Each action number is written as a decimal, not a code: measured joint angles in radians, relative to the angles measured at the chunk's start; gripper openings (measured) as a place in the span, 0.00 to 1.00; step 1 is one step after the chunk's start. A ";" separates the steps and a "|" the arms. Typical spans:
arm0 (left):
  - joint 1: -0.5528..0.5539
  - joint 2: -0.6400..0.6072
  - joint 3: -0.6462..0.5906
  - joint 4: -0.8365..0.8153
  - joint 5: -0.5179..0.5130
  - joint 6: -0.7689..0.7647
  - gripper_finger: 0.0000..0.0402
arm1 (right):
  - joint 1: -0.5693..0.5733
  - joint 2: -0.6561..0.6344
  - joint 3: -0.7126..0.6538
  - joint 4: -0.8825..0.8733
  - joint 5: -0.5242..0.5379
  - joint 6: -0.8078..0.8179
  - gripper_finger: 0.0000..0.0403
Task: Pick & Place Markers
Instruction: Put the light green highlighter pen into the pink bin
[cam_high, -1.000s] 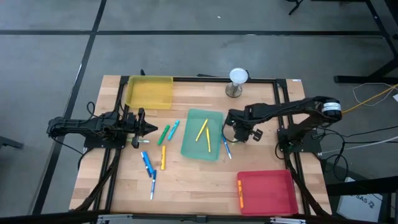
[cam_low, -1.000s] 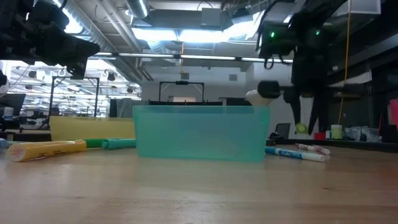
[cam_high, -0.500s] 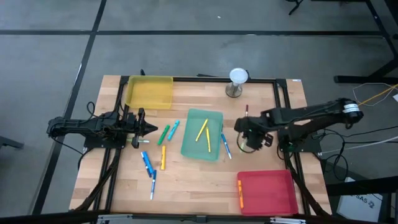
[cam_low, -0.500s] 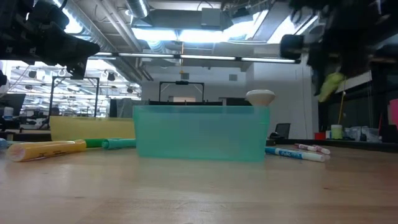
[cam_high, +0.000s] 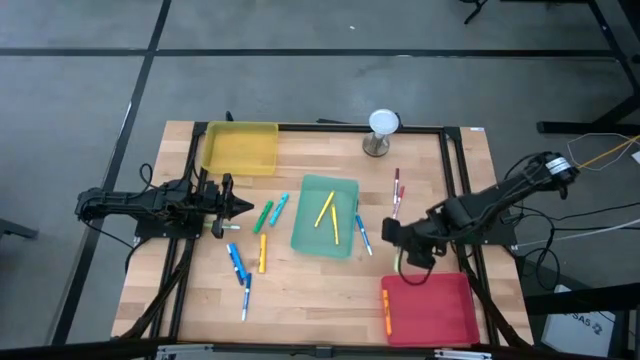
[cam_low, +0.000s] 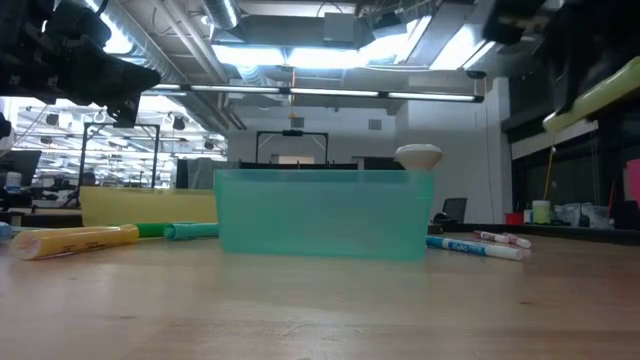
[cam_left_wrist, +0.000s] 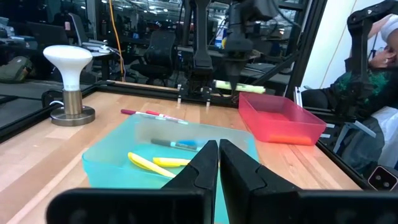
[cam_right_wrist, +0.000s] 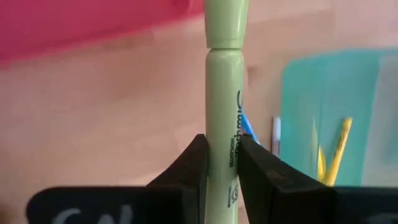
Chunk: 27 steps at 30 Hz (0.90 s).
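Wooden table (cam_high: 300, 300): trays, scattered markers (cam_high: 262, 252).

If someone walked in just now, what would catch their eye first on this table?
Most likely the right gripper, holding a light green marker in the air just off the red tray, near the table's right front. Next comes the teal tray at centre, with two yellow markers inside.

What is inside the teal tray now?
Two yellow markers lie inside the teal tray. The left wrist view also shows a blue-marked white marker seemingly in it; from above it lies beside the tray.
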 joint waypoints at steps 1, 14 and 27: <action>0.000 0.000 0.000 0.000 0.000 0.000 0.03 | 0.018 0.011 0.011 0.001 0.004 0.010 0.16; 0.000 0.000 0.000 0.000 0.000 0.000 0.03 | 0.261 0.174 0.129 0.001 0.047 0.067 0.16; 0.000 0.000 0.000 0.000 0.000 0.000 0.03 | 0.437 0.389 0.264 0.011 0.043 0.138 0.16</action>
